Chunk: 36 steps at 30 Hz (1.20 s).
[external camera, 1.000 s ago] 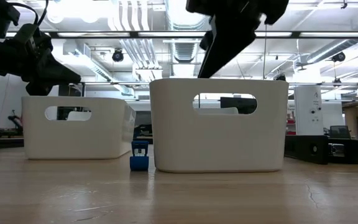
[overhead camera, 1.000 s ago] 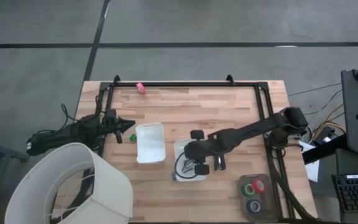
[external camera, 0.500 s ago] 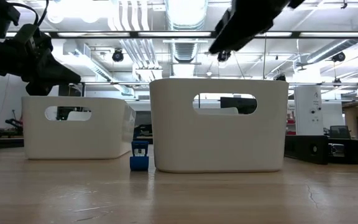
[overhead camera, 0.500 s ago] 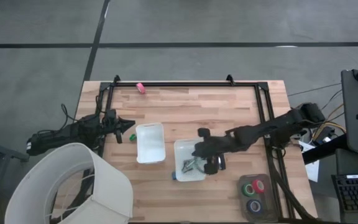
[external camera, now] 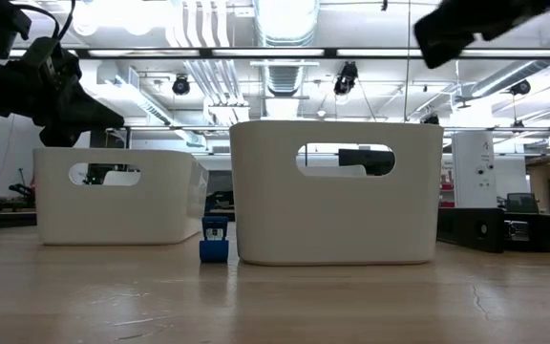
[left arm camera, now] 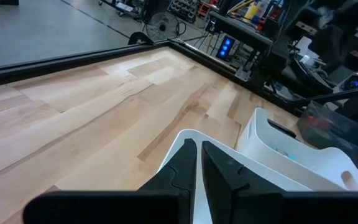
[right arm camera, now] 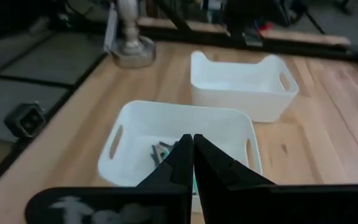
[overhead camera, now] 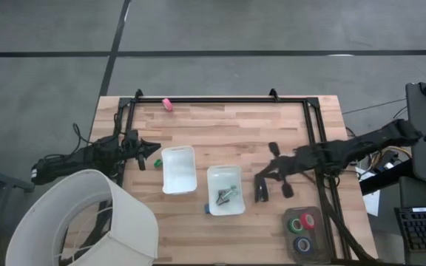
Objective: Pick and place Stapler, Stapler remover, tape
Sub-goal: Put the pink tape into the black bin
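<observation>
Left arm (overhead camera: 87, 157): dark, slender, jointed links, black throughout, with thin black cables trailing from its base end. Left gripper (left arm camera: 199, 163): two matte black fingers, flat inner faces, angular stepped outlines.

Right arm (overhead camera: 346, 149): dark, long jointed links with bulkier rounded joint housings; cables near its base. Right gripper (right arm camera: 192, 160): two matte black tapering fingers on a broad black body.

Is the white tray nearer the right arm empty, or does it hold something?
Not empty. The tray holds a small dark and metallic item, seen from above and from the right wrist; I cannot tell what it is.
</observation>
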Tool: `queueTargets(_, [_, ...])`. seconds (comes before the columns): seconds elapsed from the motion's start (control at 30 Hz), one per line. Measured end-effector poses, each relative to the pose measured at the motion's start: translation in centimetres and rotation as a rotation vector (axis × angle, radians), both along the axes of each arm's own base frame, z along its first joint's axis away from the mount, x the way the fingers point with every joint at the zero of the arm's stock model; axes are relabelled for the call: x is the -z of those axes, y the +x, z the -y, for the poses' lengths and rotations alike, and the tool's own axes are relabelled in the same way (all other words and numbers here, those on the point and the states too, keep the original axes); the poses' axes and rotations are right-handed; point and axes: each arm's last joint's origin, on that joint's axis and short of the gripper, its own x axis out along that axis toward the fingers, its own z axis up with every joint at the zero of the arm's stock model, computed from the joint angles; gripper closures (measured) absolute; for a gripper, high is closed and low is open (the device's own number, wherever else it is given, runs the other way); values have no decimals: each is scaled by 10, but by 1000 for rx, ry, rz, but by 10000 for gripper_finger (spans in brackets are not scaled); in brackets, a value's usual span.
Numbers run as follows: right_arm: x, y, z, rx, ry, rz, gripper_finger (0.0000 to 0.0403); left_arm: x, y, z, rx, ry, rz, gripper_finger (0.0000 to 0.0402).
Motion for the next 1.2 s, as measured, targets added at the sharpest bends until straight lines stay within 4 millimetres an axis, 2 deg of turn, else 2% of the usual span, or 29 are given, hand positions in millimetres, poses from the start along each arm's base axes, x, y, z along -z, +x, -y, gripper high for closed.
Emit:
queueTargets(0.2, [10, -37, 14, 35, -39, 92, 394, 0, 0, 0, -1, 0, 0, 374])
queueTargets(0.37, [16, -57, 21, 64, 31, 157, 394, 0, 0, 0, 0, 0, 0, 374])
queueTargets(0.5, [22, -67, 22, 25, 19, 200, 394, 0, 0, 0, 0, 0, 0, 374])
queueTargets(0.8, [32, -79, 24, -18, -26, 261, 394, 0, 0, 0, -4, 3, 4, 374])
queueTargets(0.93, [31, -81, 24, -18, 53, 249, 394, -1, 0, -1, -21, 12, 12, 374])
queueTargets(1.0, [27, -81, 24, -19, 82, 254, 394, -7, 1, -3, -84, 35, 64, 374])
queueTargets(1.13, [21, -81, 24, -18, 85, 279, 394, -18, 1, -5, -176, -64, 233, 374])
queueTargets(1.2, [20, -81, 24, -14, 79, 281, 394, -27, 1, -7, -263, -52, 333, 374])
